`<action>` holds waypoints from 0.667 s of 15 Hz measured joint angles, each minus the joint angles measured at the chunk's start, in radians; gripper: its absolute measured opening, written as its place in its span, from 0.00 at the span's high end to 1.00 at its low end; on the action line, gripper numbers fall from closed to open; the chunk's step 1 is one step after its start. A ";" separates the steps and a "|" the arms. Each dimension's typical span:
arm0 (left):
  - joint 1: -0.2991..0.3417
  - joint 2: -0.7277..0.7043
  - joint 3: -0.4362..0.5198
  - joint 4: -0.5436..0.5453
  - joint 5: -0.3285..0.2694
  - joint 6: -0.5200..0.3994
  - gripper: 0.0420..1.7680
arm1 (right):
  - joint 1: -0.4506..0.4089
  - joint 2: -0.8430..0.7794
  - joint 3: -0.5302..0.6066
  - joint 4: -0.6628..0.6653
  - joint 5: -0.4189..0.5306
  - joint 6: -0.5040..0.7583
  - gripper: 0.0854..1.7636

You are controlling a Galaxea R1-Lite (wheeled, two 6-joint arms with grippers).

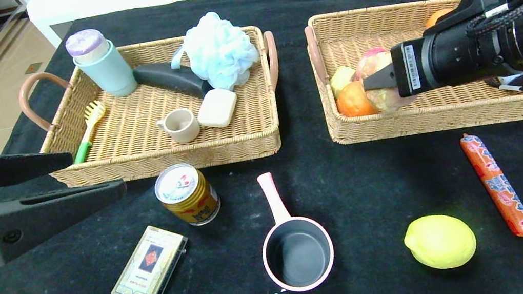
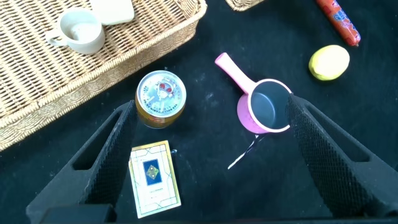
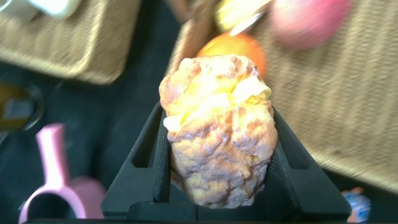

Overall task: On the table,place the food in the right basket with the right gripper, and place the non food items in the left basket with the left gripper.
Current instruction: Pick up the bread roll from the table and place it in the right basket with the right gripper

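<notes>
The right gripper [image 3: 219, 158] clamps the brown pastry [image 3: 217, 130] over the right basket [image 1: 443, 114]; the left gripper [image 2: 211, 155] hovers spread wide, card box [image 2: 154, 178] and can [image 2: 161, 98] between its fingers.

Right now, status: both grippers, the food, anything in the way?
Right gripper shut on the brown pastry, over the right basket. Left gripper open above the card box. Can, lemon, sausage on the table. Nothing blocking.

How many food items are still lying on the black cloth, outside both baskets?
3: the gold can beside the left basket, the lemon at front right, the sausage stick beside it.
</notes>
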 joint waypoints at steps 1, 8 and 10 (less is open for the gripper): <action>0.000 0.000 0.000 0.000 0.000 0.000 0.03 | -0.031 0.018 -0.029 0.000 0.000 -0.005 0.53; 0.000 0.001 0.001 0.001 0.000 0.000 0.03 | -0.198 0.164 -0.242 -0.011 0.005 -0.011 0.53; 0.000 0.002 0.001 0.001 0.000 0.000 0.03 | -0.239 0.208 -0.265 -0.067 0.006 -0.019 0.53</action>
